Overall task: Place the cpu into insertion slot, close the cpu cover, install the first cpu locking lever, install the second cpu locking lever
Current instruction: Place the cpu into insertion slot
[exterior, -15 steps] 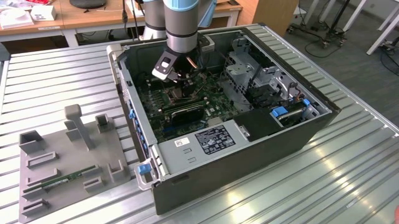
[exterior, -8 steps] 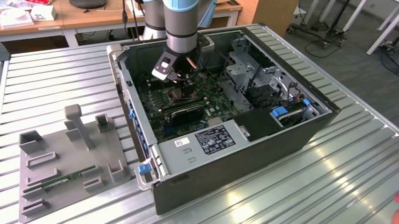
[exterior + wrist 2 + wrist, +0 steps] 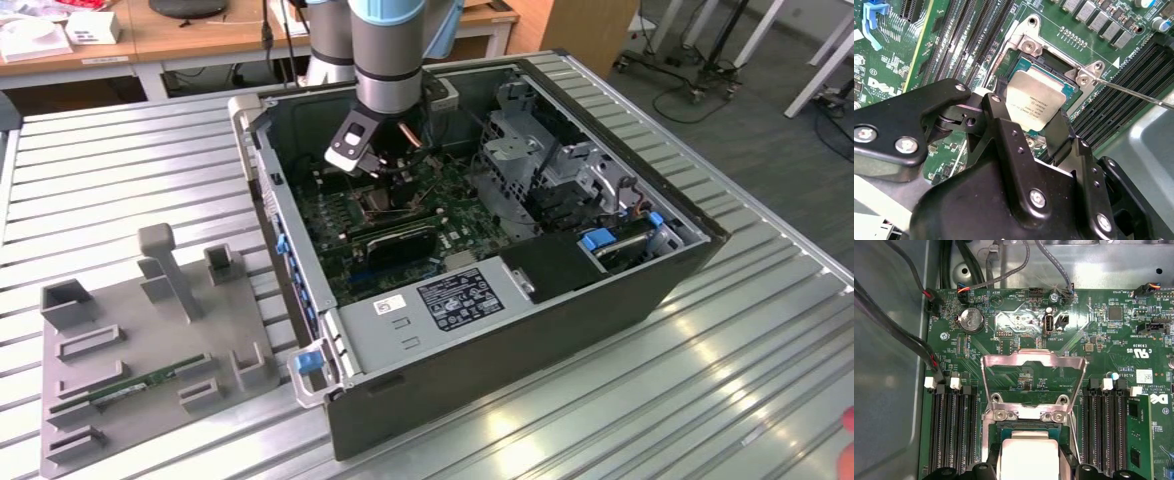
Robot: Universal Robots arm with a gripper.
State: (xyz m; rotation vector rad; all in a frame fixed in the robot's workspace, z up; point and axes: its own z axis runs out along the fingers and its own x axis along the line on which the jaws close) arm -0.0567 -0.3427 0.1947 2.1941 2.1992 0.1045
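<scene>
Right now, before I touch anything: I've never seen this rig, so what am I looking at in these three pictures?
One robot arm reaches into an open computer case lying on a slatted metal table; a camera off the arm took that picture. Beside the case, a grey tray holds a green memory stick. The two wrist views come from cameras riding on the arm. Both show the black gripper clamped on a square silvery chip at the socket, whose metal cover frame stands open.
</scene>
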